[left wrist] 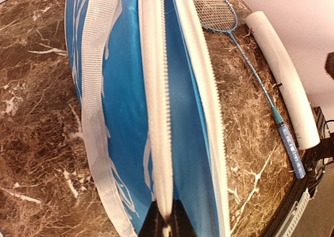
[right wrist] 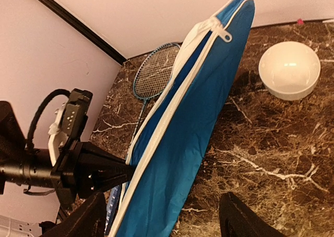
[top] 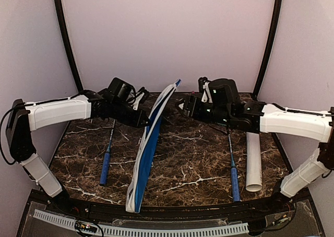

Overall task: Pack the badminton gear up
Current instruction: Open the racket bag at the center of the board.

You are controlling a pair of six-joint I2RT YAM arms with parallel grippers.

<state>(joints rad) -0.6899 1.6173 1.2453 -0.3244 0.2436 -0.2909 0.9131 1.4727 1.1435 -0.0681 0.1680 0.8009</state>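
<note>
While left hand [left wrist: 166,224] clamps racket cover [left wrist: 125,117] by its white trim | right hand [right wrist: 167,218] apart — cover just beside it

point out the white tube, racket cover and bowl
white tube [top: 254,161], top external view, middle of its length
racket cover [top: 148,148], top external view, blue side panel
white bowl [right wrist: 289,64], right wrist view, inner wall

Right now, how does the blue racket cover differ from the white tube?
The racket cover is blue with white trim and flat-sided; the tube is plain white and round. The racket cover stands on edge, its zip edge pinched in the left jaws; the tube lies flat, untouched. Both are long and narrow.
</note>
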